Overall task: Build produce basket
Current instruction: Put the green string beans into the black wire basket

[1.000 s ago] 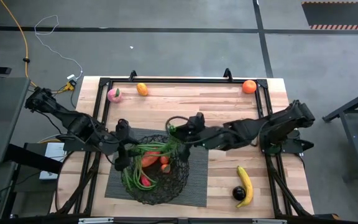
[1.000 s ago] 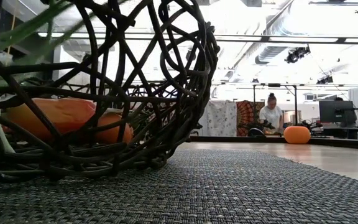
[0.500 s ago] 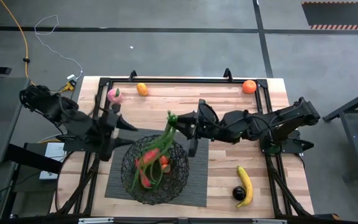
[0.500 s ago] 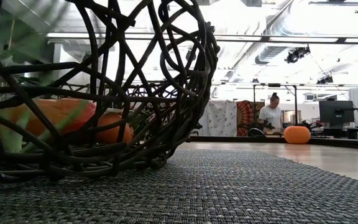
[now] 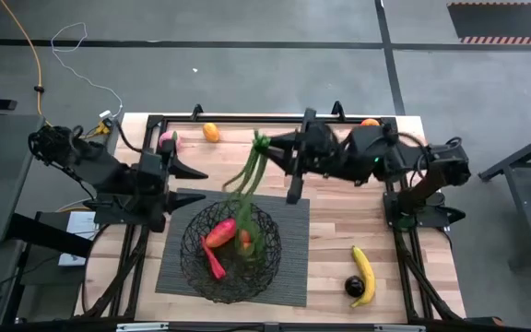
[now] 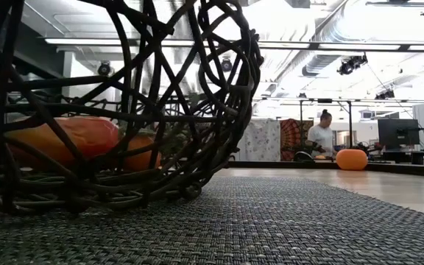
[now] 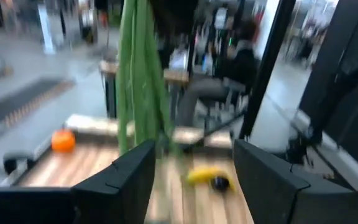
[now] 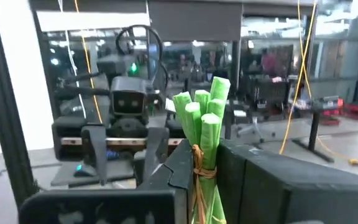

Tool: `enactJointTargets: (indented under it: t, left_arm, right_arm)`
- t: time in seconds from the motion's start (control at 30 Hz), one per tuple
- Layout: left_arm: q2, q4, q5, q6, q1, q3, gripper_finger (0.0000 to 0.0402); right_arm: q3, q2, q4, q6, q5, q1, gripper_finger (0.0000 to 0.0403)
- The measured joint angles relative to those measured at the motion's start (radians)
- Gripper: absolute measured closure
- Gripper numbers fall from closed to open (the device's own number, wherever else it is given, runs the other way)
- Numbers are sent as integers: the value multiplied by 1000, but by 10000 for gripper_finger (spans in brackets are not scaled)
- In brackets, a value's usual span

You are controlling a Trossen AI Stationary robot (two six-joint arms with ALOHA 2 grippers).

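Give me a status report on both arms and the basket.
Right end effector shut on green beans, lifted above basket. Left end effector open, beside basket. Red peppers inside. Nothing blocking.

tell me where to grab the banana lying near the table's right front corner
Grip the banana at its middle, coming straight down from above. It lies flat on the wood, its length running front to back, so set the pincer across its narrow width. A dark round fruit sits against its near end, so stay clear of that end.
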Motion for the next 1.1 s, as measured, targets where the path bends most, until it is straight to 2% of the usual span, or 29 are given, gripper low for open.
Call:
enactJointTargets:
  t: [0.2, 0.37, 0.63, 0.87, 1.1]
  left_arm:
    - [12, 103, -38, 120, 21, 0, 197]
    - [9, 103, -42, 121, 37, 0, 197]
    - [-10, 80, -39, 87, 19, 0, 197]
    - [-37, 48, -38, 83, -26, 0, 197]
    - [-59, 40, -95, 83, -74, 0, 197]
  right_arm:
    - [40, 0, 59, -117, -34, -11, 377]
    - [40, 13, 79, -202, -41, -11, 377]
    - [39, 107, 135, -269, -95, -26, 377]
    - [38, 138, 264, -221, -203, -81, 377]
    - [97, 138, 266, -223, -213, -111, 377]
